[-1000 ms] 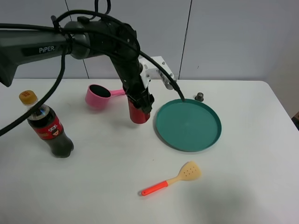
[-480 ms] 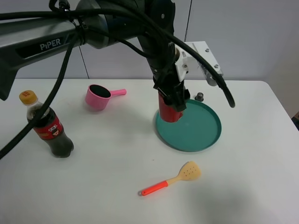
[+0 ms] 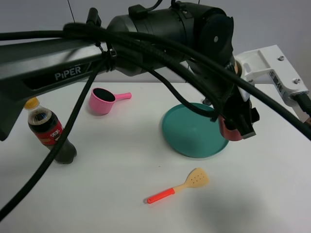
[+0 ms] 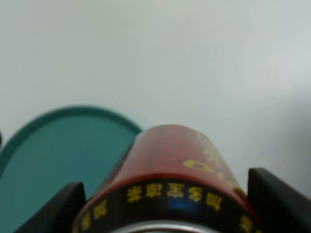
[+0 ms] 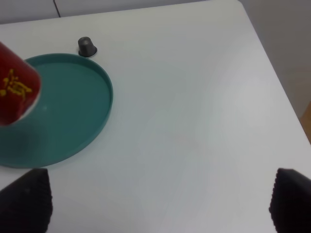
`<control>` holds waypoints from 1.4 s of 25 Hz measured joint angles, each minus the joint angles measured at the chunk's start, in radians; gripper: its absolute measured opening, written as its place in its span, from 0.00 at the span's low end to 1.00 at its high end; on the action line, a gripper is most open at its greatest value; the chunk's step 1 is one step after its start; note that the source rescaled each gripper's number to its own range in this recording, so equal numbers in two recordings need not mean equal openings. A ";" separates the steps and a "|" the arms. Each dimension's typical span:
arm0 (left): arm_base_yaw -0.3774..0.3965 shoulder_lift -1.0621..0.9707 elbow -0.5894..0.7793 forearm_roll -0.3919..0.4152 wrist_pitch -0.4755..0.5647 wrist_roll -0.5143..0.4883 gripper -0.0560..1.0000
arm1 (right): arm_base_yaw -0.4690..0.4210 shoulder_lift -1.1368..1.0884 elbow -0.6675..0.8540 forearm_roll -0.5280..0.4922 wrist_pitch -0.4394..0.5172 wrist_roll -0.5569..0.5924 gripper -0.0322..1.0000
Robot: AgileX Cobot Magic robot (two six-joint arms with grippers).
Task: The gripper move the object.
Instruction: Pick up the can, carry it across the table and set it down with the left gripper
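My left gripper (image 3: pixel 237 122), the black jawed end of the dark "PIPER" arm, reaches across to the right and is shut on the red can (image 3: pixel 229 131). It holds the can in the air over the right rim of the green plate (image 3: pixel 189 133). In the left wrist view the can (image 4: pixel 167 170) fills the space between the two black fingers (image 4: pixel 279 204), with the plate (image 4: pixel 53 155) below it. The right wrist view shows the can (image 5: pixel 14 90) above the plate (image 5: pixel 73 114). My right gripper (image 5: pixel 158 204) is open and empty over bare table.
A cola bottle (image 3: pixel 48 132) with a yellow cap stands at the left. A pink scoop (image 3: pixel 103 100) lies at the back. A spatula with an orange handle (image 3: pixel 179 186) lies in front of the plate. A small dark knob (image 5: pixel 86 46) sits behind the plate.
My left gripper has carried the red can to the right, from beside the pink scoop, across the green plate to its right rim, and has lifted it.
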 joint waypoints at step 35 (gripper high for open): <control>-0.071 0.258 -0.007 -0.046 -0.034 0.000 0.07 | 0.000 0.000 0.000 0.000 0.000 0.000 1.00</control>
